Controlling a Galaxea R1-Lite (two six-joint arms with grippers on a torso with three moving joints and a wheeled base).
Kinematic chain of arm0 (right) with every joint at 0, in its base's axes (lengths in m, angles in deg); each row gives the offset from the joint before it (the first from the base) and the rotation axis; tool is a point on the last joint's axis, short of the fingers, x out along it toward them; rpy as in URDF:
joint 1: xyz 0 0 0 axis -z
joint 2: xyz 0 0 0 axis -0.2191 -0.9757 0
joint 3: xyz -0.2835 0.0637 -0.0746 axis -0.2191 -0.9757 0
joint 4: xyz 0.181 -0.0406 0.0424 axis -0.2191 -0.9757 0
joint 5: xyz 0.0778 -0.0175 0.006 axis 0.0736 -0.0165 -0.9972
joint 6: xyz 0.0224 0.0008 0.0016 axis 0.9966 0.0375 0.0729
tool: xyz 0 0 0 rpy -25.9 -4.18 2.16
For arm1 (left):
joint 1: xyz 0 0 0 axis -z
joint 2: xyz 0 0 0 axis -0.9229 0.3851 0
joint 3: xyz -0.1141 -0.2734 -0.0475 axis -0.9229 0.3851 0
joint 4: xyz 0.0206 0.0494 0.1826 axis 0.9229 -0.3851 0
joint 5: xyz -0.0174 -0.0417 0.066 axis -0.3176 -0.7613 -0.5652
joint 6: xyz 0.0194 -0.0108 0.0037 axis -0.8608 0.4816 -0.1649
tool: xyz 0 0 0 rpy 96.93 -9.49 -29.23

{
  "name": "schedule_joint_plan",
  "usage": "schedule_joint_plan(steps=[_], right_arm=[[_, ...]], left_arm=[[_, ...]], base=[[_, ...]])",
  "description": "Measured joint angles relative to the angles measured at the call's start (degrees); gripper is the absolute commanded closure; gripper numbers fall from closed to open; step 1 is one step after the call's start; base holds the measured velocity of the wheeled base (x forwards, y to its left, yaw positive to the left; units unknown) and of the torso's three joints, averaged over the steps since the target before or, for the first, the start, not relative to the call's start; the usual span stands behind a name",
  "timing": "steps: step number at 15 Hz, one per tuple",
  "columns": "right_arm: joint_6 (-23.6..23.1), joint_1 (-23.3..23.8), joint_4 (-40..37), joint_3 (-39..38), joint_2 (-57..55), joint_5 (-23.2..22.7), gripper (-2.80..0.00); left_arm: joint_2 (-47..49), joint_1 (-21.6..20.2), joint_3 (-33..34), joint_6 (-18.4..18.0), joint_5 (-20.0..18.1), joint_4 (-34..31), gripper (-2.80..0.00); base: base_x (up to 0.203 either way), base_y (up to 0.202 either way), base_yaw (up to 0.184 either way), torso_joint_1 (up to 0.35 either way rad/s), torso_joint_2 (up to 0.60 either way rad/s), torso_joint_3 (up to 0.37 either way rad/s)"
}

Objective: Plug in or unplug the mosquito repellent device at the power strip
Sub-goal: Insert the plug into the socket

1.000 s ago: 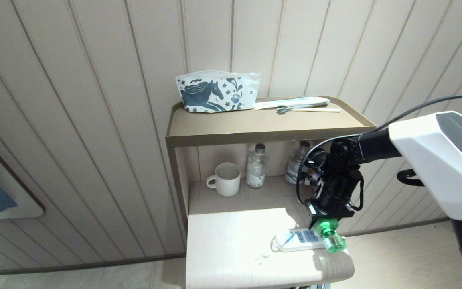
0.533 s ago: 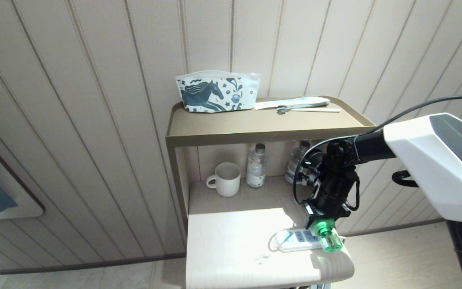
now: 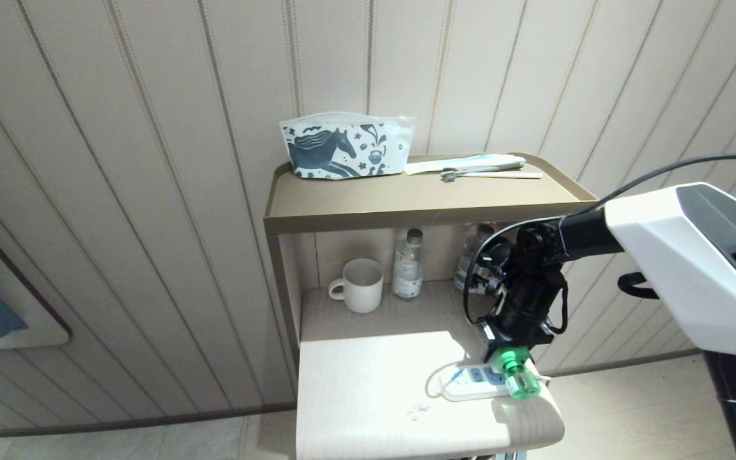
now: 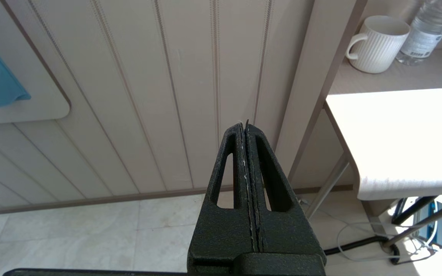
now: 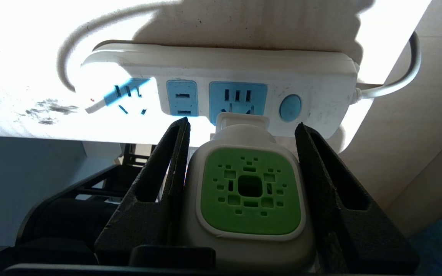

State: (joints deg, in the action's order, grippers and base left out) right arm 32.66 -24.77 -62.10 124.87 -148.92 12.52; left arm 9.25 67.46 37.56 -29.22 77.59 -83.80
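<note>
The right gripper (image 5: 240,130) points down over the near right corner of the pale surface (image 3: 368,409), its jaws clamped on the white body of the mosquito repellent device (image 5: 249,199), one finger (image 5: 159,184) on each side of the unit. The device's green vented patch faces the wrist camera, and in the head view its translucent green bottle (image 3: 521,383) sticks out towards the surface's edge. Its plug end sits at the light-blue socket face nearest the round blue button of the power strip (image 5: 221,65); whether the prongs are in the slots cannot be told. The strip lies flat near the surface's right edge, its thin white cord (image 5: 86,42) looping beside it. The left gripper (image 4: 246,126) hangs off to the left of the surface above the tiled floor (image 4: 90,230), jaws pressed together and holding nothing. A white mug (image 3: 361,284) and clear water bottles (image 3: 408,265) stand on the shelf behind.
</note>
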Motion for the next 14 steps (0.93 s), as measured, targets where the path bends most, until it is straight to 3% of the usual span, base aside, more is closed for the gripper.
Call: schedule_joint_plan(steps=[14], right_arm=[[0.01, -0.91, 1.41, 0.85, -1.31, 0.02, 0.0]], left_arm=[[0.0, -0.01, 0.01, -0.03, 0.0, -0.02, 0.0]], base=[[0.0, 0.0, 0.0, 0.0, 0.0, 0.0]])
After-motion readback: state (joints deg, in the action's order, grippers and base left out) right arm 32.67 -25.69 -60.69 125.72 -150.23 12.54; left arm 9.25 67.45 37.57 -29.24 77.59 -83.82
